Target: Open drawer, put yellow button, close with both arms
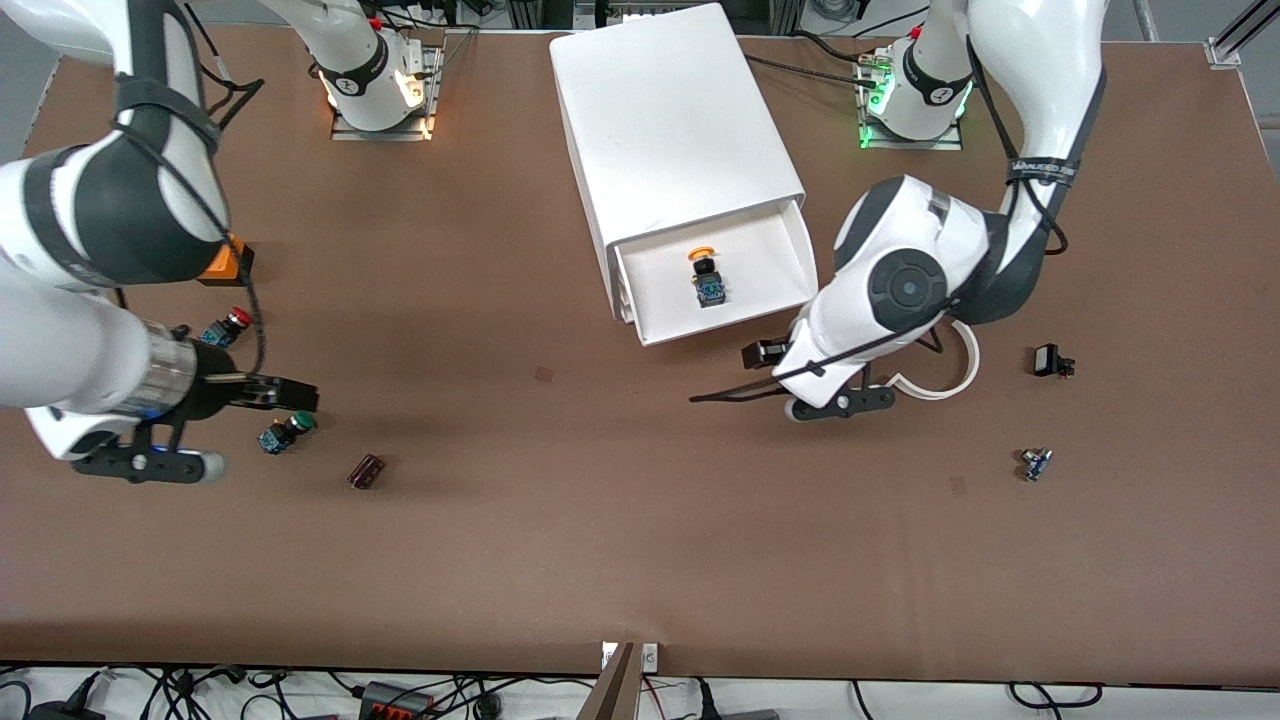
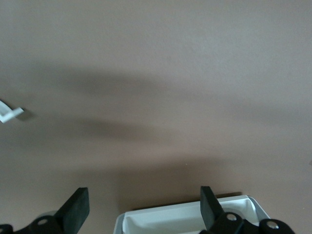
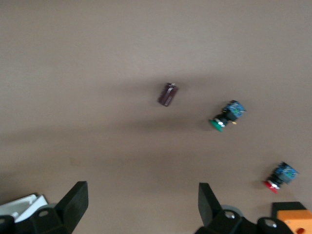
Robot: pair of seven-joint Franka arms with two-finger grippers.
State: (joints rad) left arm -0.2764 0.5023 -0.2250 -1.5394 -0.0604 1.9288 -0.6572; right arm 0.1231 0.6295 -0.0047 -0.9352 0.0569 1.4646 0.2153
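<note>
A: What was at the right arm's end of the table?

B: The right gripper [image 1: 290,392] was above the table [image 1: 560,540] there, fingers spread and holding nothing. The red button [image 1: 228,326] and the green button [image 1: 285,431] lay close by it, with a small dark part [image 1: 366,471] nearer the camera than both. That arm was moving.

A: And in the middle?

B: The cabinet [image 1: 670,120] stood with one drawer [image 1: 760,300] pulled out toward the camera. The yellow button [image 1: 707,277] already lay inside it, on the drawer floor, cap pointing toward the cabinet.

A: So the closing was the step in hand?

B: I judged so. The left gripper [image 1: 762,354] was well above the table, just beside the drawer's front corner, toward the left arm's end, its fingers [image 2: 78,209] released and empty. The left wrist view showed the drawer rim between them.

A: How should the push have gone?

B: Both grippers needed to meet the front wall, one toward each corner, and press straight along the cabinet's length. The cabinet sat skewed on the table, so a push at one corner alone would likely have jammed the drawer or swung the whole box. A slow, even push would also have kept the button from rolling.

A: Anything else over there?

B: A white curved strip [image 1: 950,375] lay under the left arm, and two small parts [image 1: 1052,361] [image 1: 1036,463] well clear of it.
</note>
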